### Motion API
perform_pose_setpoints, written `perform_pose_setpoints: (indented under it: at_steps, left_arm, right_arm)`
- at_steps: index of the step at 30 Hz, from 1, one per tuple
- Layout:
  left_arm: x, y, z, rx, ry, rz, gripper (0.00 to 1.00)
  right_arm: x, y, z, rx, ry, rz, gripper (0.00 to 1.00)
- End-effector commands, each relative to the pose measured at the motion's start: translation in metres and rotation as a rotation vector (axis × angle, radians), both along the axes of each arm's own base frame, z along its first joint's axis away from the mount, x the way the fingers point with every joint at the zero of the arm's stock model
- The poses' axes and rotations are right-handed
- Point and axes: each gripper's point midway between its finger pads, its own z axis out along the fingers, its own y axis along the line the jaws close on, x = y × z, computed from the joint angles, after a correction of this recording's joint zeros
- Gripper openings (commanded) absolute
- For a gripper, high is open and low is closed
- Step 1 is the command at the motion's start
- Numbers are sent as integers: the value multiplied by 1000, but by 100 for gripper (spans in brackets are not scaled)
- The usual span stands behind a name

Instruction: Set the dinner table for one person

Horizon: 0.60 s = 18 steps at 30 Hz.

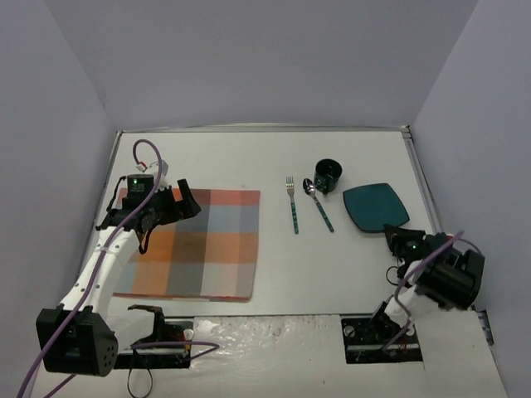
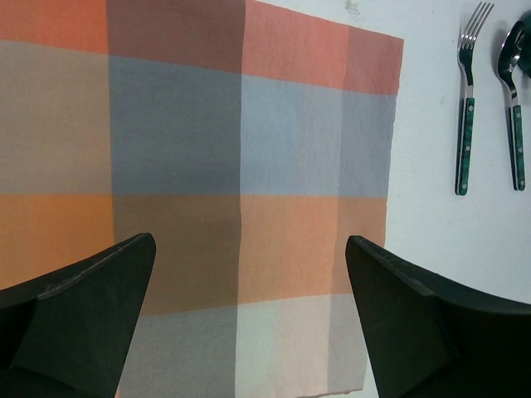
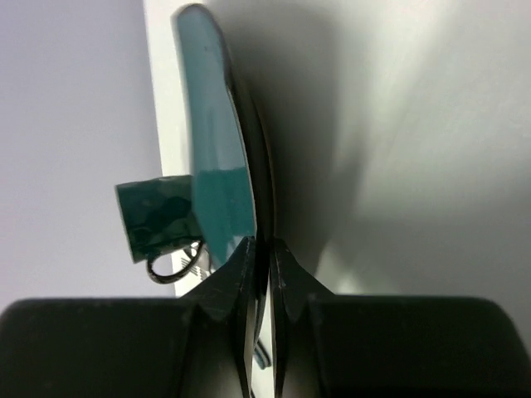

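A square teal plate (image 1: 375,206) lies at the right of the white dinner table (image 1: 332,269). My right gripper (image 1: 397,237) is shut on its near rim; the right wrist view shows the plate (image 3: 217,157) edge-on, pinched between the jaws (image 3: 261,242). A dark teal mug (image 1: 328,174) stands just left of the plate. A fork (image 1: 293,204) and a spoon (image 1: 318,203), both teal-handled, lie side by side at the table's middle. My left gripper (image 1: 187,203) hovers open over the checked placemat (image 1: 199,249), with nothing between its fingers (image 2: 250,240).
The placemat (image 2: 249,166) lies flat at the left, the fork (image 2: 467,108) and spoon (image 2: 514,108) to its right. Grey walls close in the table on three sides. The mug (image 3: 158,217) shows beyond the plate in the right wrist view.
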Motion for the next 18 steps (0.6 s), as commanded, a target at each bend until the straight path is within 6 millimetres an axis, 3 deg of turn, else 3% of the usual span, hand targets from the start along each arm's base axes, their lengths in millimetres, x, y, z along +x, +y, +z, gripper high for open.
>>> perform_pose_setpoints:
  at_steps: [1,5,11,12,15,18]
  left_arm:
    - [12,1,14,2,-66,-2,97]
    - [12,0,13,-3,-65,-5,97]
    - [12,-1,14,-9,-68,-9,97]
    - [12,-1,15,-8,-69,-8,97]
    - [13,-1,16,-8,-74,-9,97]
    - [14,0,20,-2,-84,-6,97]
  right_arm:
    - [9,-21,61,-139,-91,-44,0]
    - [12,-28,109,-208,-170,-54,0]
    - [22,-23,143,-166,-304,-20,0]
    - [24,-21,157,-188,-344,-4,0]
    - [32,-7,177,-192,-415,59,0]
    - [43,20,201,-197,-504,164,0]
